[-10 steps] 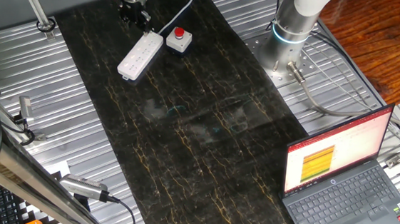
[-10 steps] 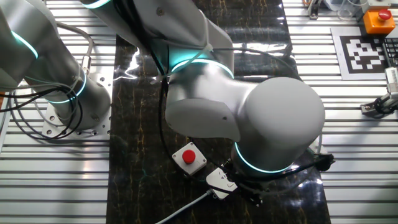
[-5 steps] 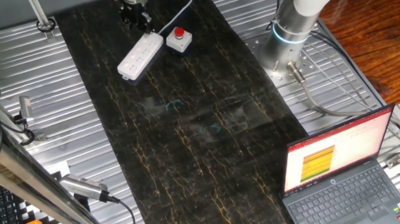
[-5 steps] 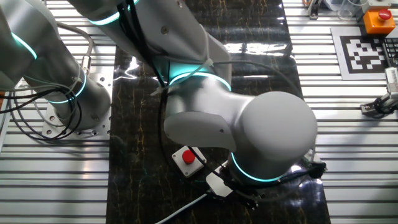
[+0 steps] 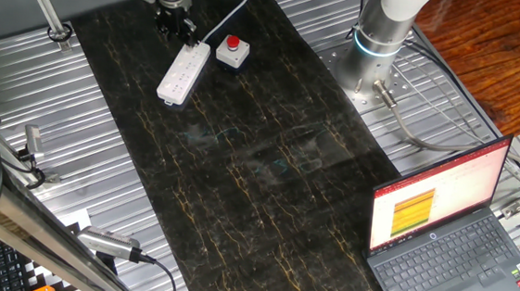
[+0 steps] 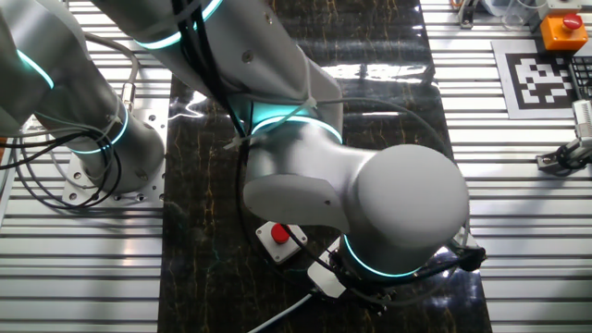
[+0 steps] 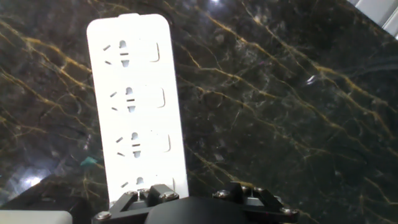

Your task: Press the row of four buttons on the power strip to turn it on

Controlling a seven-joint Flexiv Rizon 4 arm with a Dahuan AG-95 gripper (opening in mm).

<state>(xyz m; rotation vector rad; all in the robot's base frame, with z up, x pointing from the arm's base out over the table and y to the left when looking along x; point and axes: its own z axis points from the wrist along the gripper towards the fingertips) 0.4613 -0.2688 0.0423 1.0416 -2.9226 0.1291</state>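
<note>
Power strip: lies flat on the dark marble mat near its far left corner, long axis running from far right to near left, its white cable leaving the far end. In the hand view, three sockets with a button beside each show clearly; a fourth is partly hidden at the lower edge. Gripper: just over the strip's far end; finger spacing cannot be told. Red-button box: just right of the strip. The mat's near half lies open. Laptop: well apart, at the near right.
</note>
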